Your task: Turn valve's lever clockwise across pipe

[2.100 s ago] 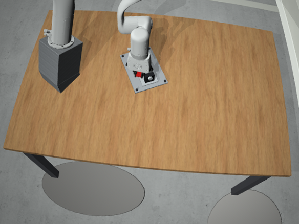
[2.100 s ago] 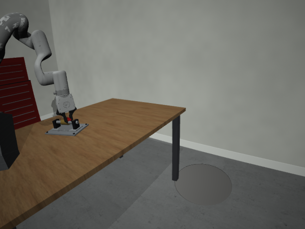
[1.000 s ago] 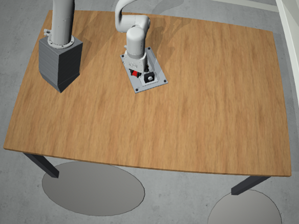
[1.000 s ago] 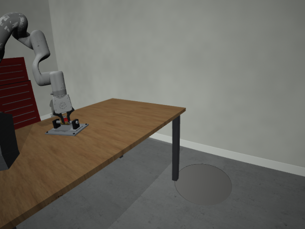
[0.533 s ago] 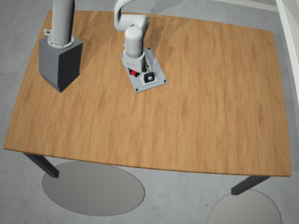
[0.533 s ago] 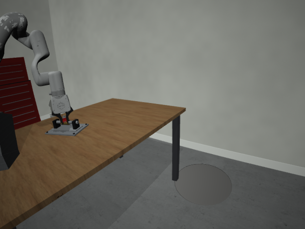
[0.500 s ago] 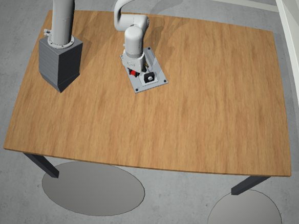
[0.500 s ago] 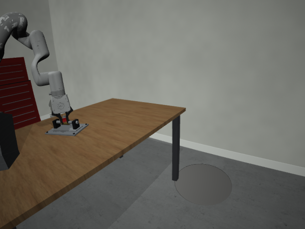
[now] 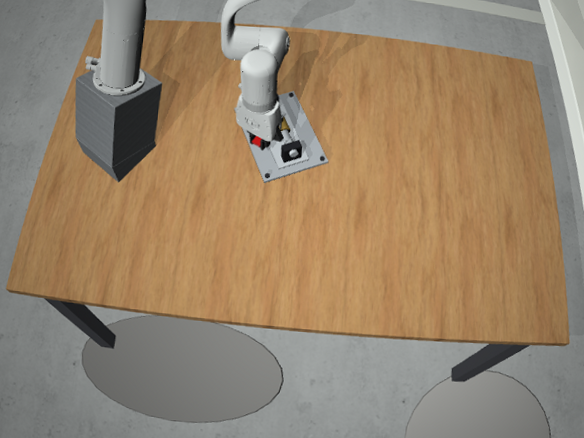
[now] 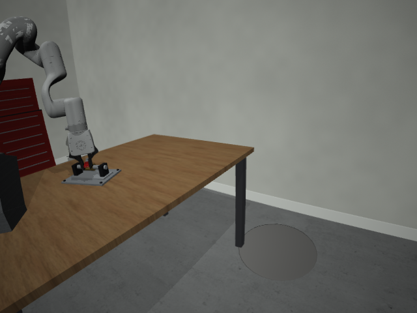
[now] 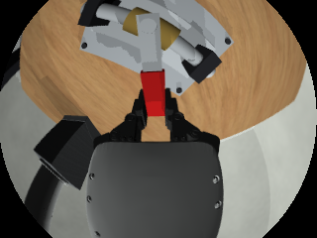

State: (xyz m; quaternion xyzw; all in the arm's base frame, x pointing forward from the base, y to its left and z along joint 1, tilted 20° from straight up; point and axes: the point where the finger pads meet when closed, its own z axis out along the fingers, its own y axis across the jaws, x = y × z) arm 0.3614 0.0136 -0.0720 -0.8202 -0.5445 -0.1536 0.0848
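The valve sits on a grey base plate (image 9: 291,143) on the wooden table, also seen in the exterior view (image 10: 91,177) and the wrist view (image 11: 155,27). A white pipe (image 11: 151,30) runs between two black end blocks, with a brass body at its middle. The lever (image 11: 153,59) is a grey strip with a red tip (image 11: 155,95); in the wrist view it stands steeply to the pipe, but still well short of across it. My gripper (image 11: 156,96) is shut on the red tip, reaching down from above (image 10: 84,163). In the top view the wrist hides most of the lever, only a red bit (image 9: 256,141) shows.
The arm's dark pedestal (image 9: 115,121) stands at the table's back left. A red cabinet (image 10: 20,128) stands behind the table. The table's edge lies a little beyond the plate in the wrist view.
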